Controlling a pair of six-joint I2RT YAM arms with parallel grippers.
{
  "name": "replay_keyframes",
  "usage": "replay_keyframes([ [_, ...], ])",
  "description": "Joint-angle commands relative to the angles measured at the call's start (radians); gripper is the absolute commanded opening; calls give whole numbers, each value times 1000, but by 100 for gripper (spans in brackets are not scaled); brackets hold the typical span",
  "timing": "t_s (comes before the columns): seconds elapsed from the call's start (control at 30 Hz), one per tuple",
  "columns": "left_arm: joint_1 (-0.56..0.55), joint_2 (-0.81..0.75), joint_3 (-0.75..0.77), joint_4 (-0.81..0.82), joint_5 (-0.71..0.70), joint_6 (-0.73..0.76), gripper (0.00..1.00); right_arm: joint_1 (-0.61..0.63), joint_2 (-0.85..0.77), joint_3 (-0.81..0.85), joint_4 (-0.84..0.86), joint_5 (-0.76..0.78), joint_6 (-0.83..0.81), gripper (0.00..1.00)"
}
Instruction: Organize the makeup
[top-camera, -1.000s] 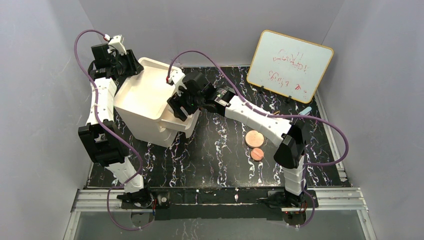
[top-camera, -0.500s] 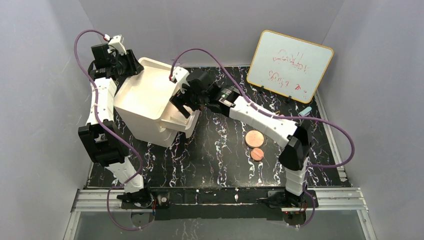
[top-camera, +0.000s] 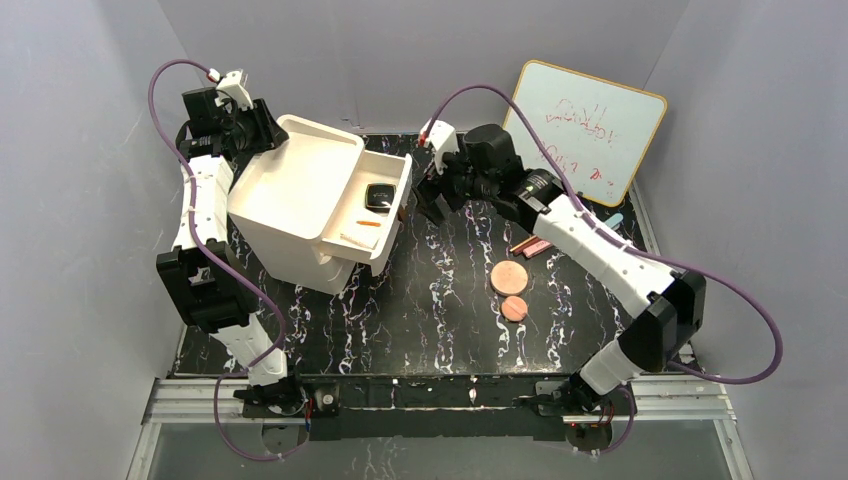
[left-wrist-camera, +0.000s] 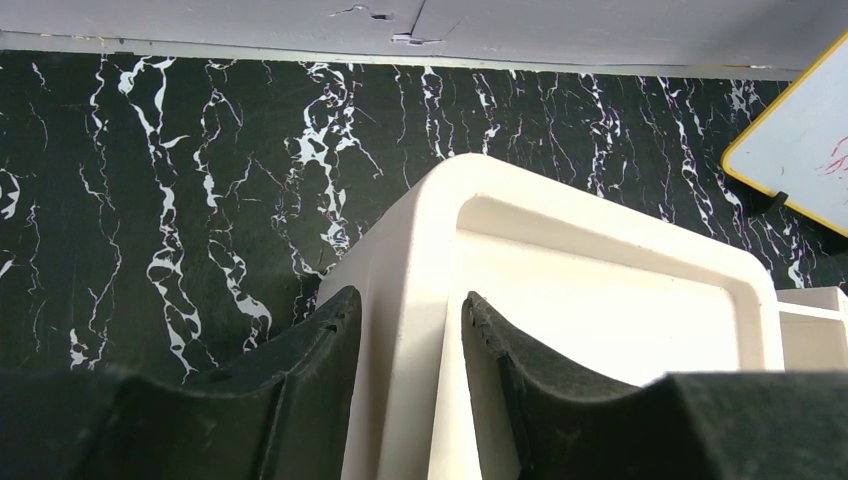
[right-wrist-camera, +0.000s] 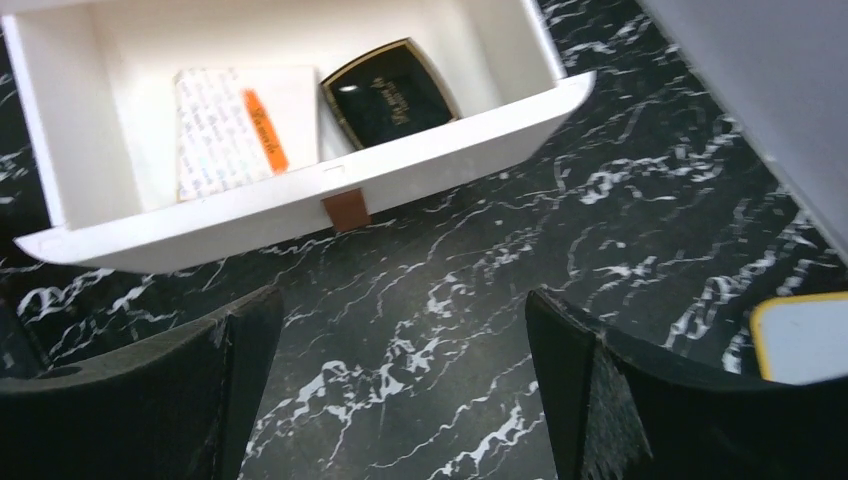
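Holding my right gripper (top-camera: 436, 203) spread and empty, I see the two slim pink-brown sticks (top-camera: 530, 245) at its four o'clock, lying roughly two-to-eight.

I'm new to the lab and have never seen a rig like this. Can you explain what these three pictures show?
Two robot arms are bolted at the near edge of the table. One picture looks down from above; the other two come from wrist cameras. The jaws of the left arm are clamped on the wall of the white box. The jaws of the right arm hang open and empty, facing the pulled-out drawer, which holds a black compact and a slim orange item. On the table lie a large copper disc, a small copper disc and two slim sticks; a whiteboard stands at the back.
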Motion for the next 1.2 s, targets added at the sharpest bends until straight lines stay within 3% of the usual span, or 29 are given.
replay_keyframes([
  [0.0, -2, 13, -3, -40, 43, -16, 40, -16, 49, -4, -23, -261, -15, 98],
  [0.5, -3, 20, -3, -39, 50, -23, 40, -17, 276, 156, 56, -409, 24, 98],
  [0.77, -2, 27, -1, -33, 60, -35, 40, 17, 425, 361, 93, -427, 59, 98],
  [1.17, -2, 34, -1, -31, 64, -45, 40, 124, 530, 328, 299, -424, 181, 98],
])
